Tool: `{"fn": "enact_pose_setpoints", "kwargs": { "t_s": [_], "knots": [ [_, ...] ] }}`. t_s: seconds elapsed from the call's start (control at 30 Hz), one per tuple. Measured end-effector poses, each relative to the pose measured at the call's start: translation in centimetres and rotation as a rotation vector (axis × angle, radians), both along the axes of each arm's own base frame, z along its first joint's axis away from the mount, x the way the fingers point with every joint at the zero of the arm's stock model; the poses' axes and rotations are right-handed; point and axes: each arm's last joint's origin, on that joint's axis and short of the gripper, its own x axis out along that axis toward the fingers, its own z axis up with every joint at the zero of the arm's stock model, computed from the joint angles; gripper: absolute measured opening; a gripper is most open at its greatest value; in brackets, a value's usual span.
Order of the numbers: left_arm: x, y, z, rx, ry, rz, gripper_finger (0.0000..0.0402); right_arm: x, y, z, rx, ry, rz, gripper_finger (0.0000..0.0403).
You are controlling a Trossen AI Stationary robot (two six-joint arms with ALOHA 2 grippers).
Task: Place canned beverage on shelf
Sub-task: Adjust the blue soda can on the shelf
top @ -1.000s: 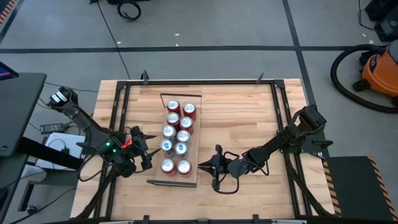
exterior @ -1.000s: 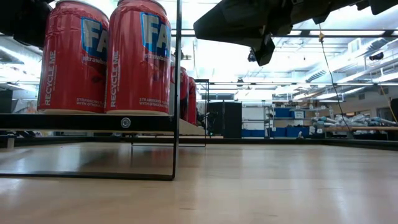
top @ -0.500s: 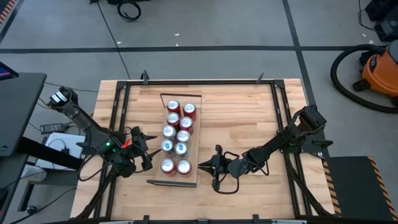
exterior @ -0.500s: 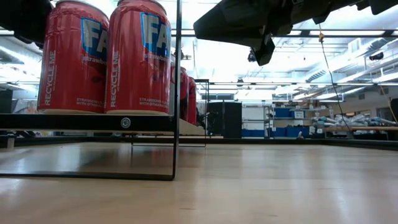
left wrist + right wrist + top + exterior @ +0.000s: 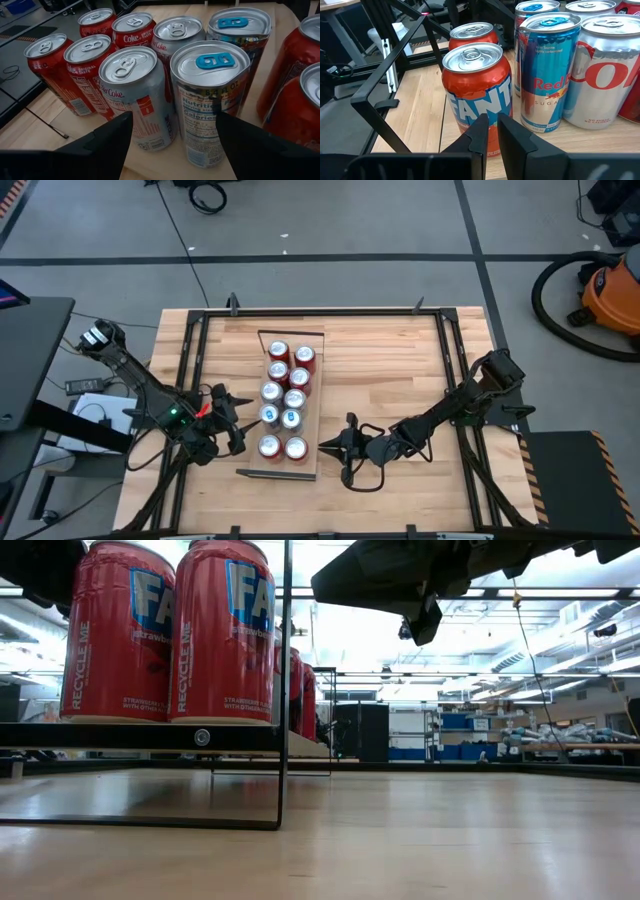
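The shelf [image 5: 311,430] lies lengthwise on the wooden table and carries several upright cans in two rows. The red Fanta cans [image 5: 296,448] stand at its near end, the blue-tabbed cans [image 5: 291,419] and silver cans behind them, and the red Coke cans [image 5: 278,350] at the far end. My left gripper [image 5: 235,427] hovers open at the shelf's left side. In its wrist view the gripper [image 5: 172,150] faces a silver Diet Coke can [image 5: 135,95] and a blue-tabbed can [image 5: 210,100] without touching either. My right gripper [image 5: 325,446] is shut, off the shelf's right side. It [image 5: 491,131] points at the nearest Fanta can [image 5: 477,90] and stops short of it.
A black metal frame [image 5: 200,360] runs around the tabletop. Bare wood [image 5: 390,370] lies right of the shelf. The low view shows the two Fanta cans [image 5: 222,630] on the raised shelf rim [image 5: 140,736]. An orange vacuum [image 5: 610,295] stands on the floor at the far right.
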Motion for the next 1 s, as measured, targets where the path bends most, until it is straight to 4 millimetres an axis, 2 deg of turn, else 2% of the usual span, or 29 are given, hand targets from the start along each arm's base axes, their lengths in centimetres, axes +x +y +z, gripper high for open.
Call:
{"fn": "enact_pose_setpoints", "kwargs": {
  "t_s": [0.47,0.7,0.83,1.0],
  "knots": [
    [0.13,0.22,-0.01,0.035,0.016,-0.001,0.0298,0.0,0.0,0.0,0.001,0.0,0.0,0.0049],
    [0.14,0.07,-0.11,0.046,0.066,-0.061,0.0297,-0.01,0.03,0.01,0.0,-0.001,0.001,0.0049],
    [0.15,0.06,-0.11,0.044,0.07,-0.066,0.0281,-0.01,0.03,0.01,0.0,-0.001,0.001,0.0049],
    [0.22,-0.02,-0.04,0.039,0.064,-0.072,0.0239,0.0,0.03,0.02,0.001,-0.001,0.001,0.0049]
  ]
}}
